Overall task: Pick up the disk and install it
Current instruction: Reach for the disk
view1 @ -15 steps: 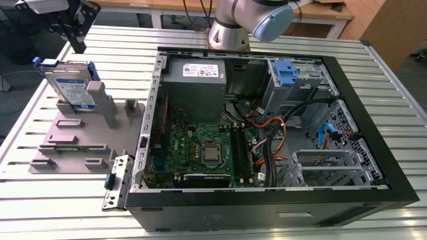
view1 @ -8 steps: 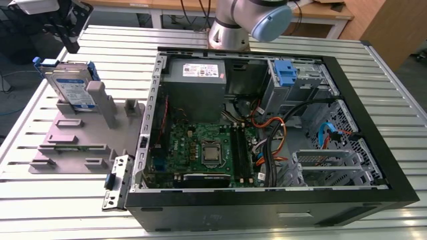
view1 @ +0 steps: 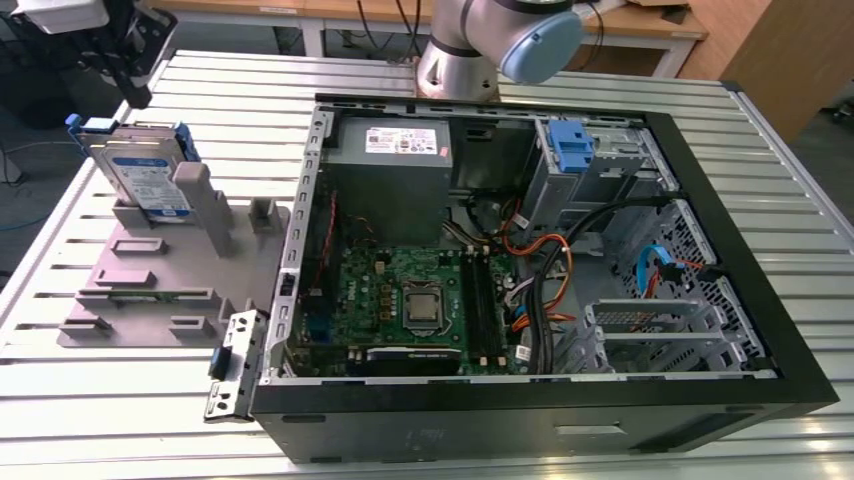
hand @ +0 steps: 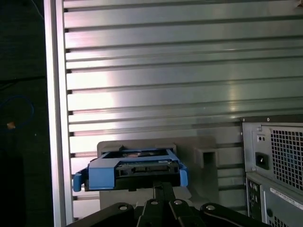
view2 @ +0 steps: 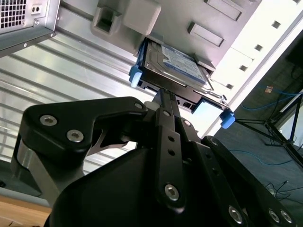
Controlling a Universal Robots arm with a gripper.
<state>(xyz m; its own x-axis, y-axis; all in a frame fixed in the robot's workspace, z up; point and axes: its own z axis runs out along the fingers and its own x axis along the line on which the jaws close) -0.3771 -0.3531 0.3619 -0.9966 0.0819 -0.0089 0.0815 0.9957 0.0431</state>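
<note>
Silver desk [view1: 120,400]: slatted metal, carrying a flat grey fixture [view1: 147,270] and an open computer case [view1: 747,300], the fixture just beside the case on the exterior view's left.
Place of the disk [view1: 140,165]: upright on edge at the far end of the fixture, close to the desk's edge on the exterior view's left, with blue rails along its sides.
State of the claw [view1: 136,92]: hanging above the disk and apart from it, fingers drawn together on nothing.
Edges: a grey upright post of the fixture stands just beside the disk, on the side toward the case, and the case wall rises farther that way.
Open room: free air over the disk's top edge; bare slats lie along the near side of the desk.
Inside the case: a grey power-supply box [view1: 400,160] at the far side, an upright blue latch [view1: 571,150] to the exterior view's right of it, and cables between.
Exterior view: the arm [view1: 494,40] rises from the far edge of the desk.
Second wrist view: the disk's white-and-blue label face and two blue rail ends, beyond the closed fingertips.
First wrist view: the disk's dark connector end framed in blue, plus the case's perforated back panel.
</note>
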